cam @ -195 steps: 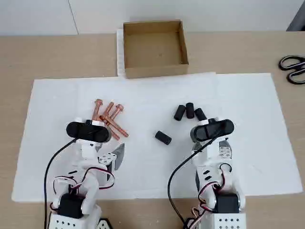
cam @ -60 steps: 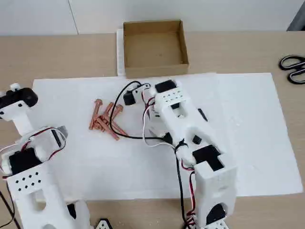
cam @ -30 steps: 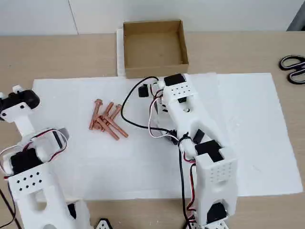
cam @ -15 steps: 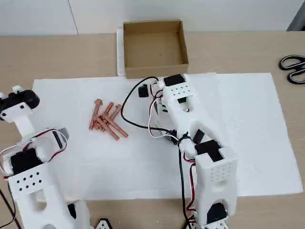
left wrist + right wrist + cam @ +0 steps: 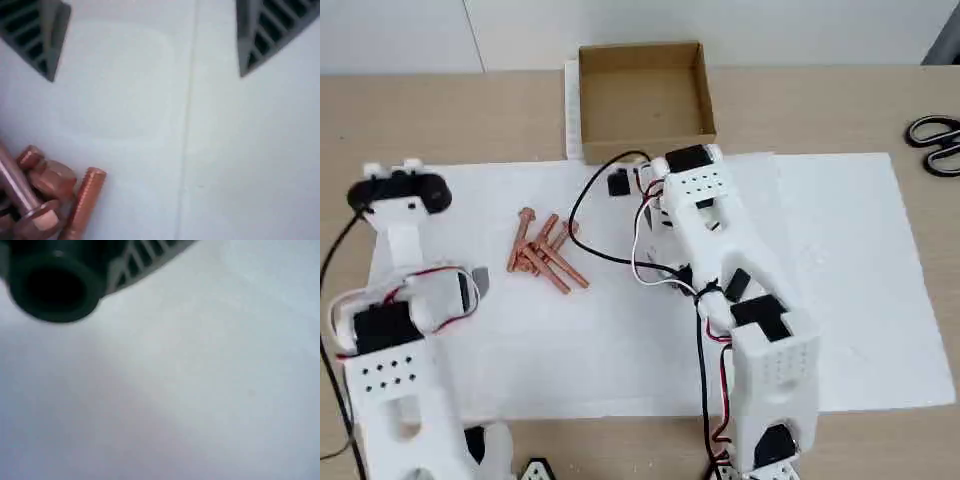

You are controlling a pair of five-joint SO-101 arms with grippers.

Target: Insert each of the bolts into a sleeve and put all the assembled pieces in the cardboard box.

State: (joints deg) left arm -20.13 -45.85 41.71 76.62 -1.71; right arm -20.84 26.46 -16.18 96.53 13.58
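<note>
Bolts lying outside the wide-parted left pincer, black sleeve grasped in right pincer

Bolts on sheet, sleeve in right tool, cardboard box behind, scissors far right

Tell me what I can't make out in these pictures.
Sleeve: right wrist view, blurred and partly cut off by the edge.
Other sleeves: high view, the right arm lies over them, so no count.
Bolts: left wrist view, cut off by the picture's edge.
</note>
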